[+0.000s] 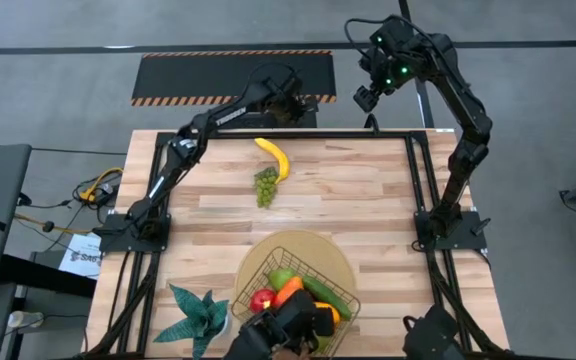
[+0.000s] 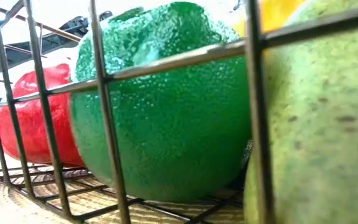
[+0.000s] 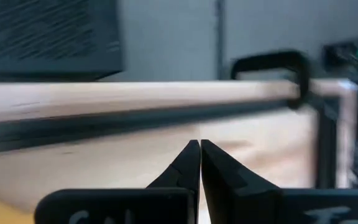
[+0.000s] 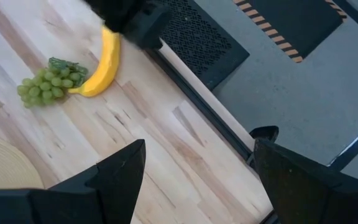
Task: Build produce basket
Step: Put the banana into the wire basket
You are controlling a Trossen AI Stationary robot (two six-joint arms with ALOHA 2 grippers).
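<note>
A yellow banana [image 1: 273,157] and green grapes [image 1: 266,185] lie side by side on the far middle of the table, and both show in the right wrist view: banana [image 4: 102,68], grapes [image 4: 45,82]. The wire basket [image 1: 340,318] sits on a round tan mat near the near edge. It holds a red apple [image 1: 262,299], an orange mango [image 1: 288,291], a cucumber [image 1: 326,294] and green fruit [image 1: 281,277]. The low view looks through the basket mesh [image 2: 104,112] at a green bell pepper, a red fruit [image 2: 30,118] and a pear [image 2: 322,124]. My left gripper [image 1: 298,108] is shut, at the far edge beyond the banana. My right gripper [image 1: 366,98] is open, raised past the far right corner.
A teal leafy plant [image 1: 196,315] stands at the near left, beside the mat [image 1: 318,245]. A black ribbed mat with hazard stripes [image 1: 228,75] lies on the floor past the far edge. Bare wood stretches across the table's middle and right side.
</note>
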